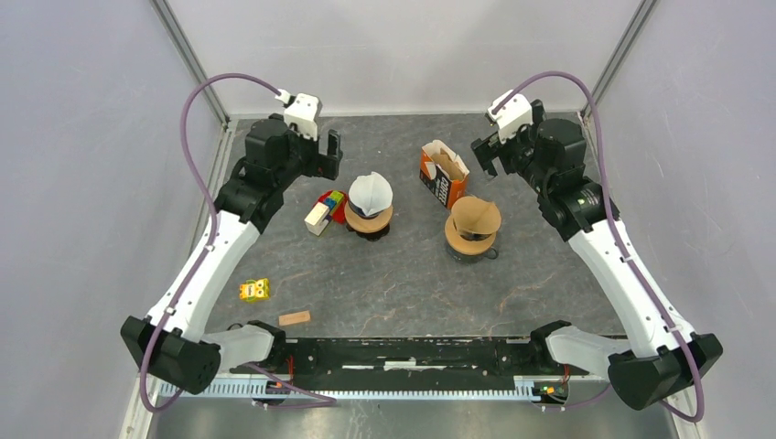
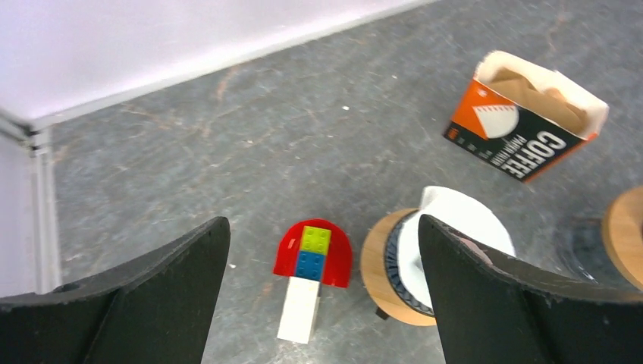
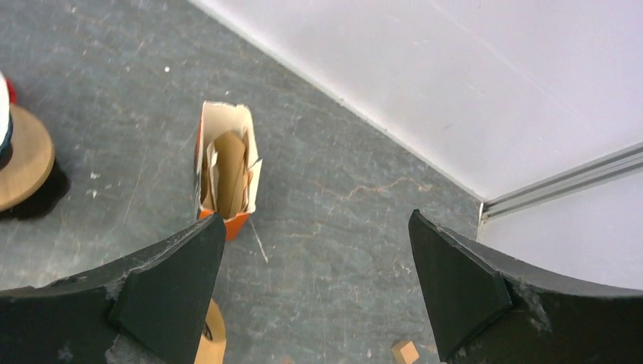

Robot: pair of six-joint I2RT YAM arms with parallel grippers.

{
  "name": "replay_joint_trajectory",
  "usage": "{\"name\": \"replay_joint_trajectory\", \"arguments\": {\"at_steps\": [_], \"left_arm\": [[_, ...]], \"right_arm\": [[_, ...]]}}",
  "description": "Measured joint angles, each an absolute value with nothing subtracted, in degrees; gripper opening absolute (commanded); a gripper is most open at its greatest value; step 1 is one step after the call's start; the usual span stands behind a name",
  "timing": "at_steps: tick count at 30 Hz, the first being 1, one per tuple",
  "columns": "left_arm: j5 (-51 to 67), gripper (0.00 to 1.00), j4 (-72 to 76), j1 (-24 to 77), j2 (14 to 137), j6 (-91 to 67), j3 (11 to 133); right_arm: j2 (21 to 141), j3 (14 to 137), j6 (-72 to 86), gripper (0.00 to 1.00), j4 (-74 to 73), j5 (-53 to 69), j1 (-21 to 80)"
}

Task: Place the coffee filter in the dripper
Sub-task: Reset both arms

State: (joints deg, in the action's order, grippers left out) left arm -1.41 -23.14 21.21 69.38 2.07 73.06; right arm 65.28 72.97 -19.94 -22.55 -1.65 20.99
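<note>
Check the left gripper (image 2: pixel 322 226) first: in its wrist view the two black fingers (image 2: pixel 163 303) stand wide apart with nothing between them. The right gripper (image 3: pixel 317 220) reads the same, splayed and empty. Both hang above the far end of the table (image 1: pixel 403 293), well apart from either dripper.

Task status. Treat the placement as complete on present evidence. A brown filter (image 1: pixel 473 216) sits in the right dripper (image 1: pixel 470 247), near the middle of the table. A white filter (image 1: pixel 371 192) sits in the left dripper (image 1: pixel 368 219), just beside a cluster of toy bricks (image 1: pixel 325 208). The filter box (image 1: pixel 443 174) stands open behind and between the two drippers, with more brown filters on edge inside. No filter is in the air or loose on the table, so the only step left for you is to confirm seating.

Orientation. Read the brown filter as a cone with its long axis vertical: mouth up, tip down inside the dripper, rim spread over the wooden collar. The white filter rises above its collar in a rounded, dome-like shape, its long axis also upright. From overhead you cannot tell for certain whether its mouth faces up or the paper is folded over, so inspect it before you sign the job off
</note>
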Motion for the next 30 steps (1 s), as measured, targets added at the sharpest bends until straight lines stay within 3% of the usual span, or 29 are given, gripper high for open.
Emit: {"name": "replay_joint_trajectory", "arguments": {"at_steps": [8, 30], "left_arm": [[-5.8, 1.00, -22.1, 20.2, 64.1, 3.8, 71.2], [-6.9, 1.00, -22.1, 19.2, 61.5, 4.0, 66.7]], "right_arm": [[65.8, 71.2, -18.2, 0.98, -14.2, -3.0, 21.0], [66.3, 67.6, -17.6, 0.98, -12.9, -0.5, 21.0]]}}
